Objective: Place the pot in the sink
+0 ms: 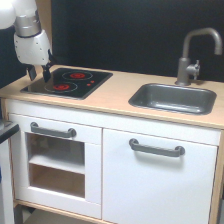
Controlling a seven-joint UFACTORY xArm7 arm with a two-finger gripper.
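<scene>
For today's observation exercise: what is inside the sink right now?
The sink shows only bare grey basin floor and walls; no pot is inside. The near wall's inner face is hidden below the rim. The faucet stands behind it.

Gripper (39, 74) down; fingers apart, empty

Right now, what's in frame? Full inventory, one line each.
Stovetop: 1, black with two red burners, on the counter at the exterior view's left.
Sink: 1, dark grey basin, set in the counter at the exterior view's right; looks empty.
Faucet: 1, grey, tall and curved, behind the sink.
Countertop: 1, light wood, across the unit.
Cabinet door: 1, white with a grey handle, below the sink.
Oven door: 1, white frame with a grey handle and a window, below the stovetop.
Pot: 0 visible in this view.
Gripper: 1, dark fingers on a white arm, over the stovetop's left edge, fingers apart, nothing held.
</scene>
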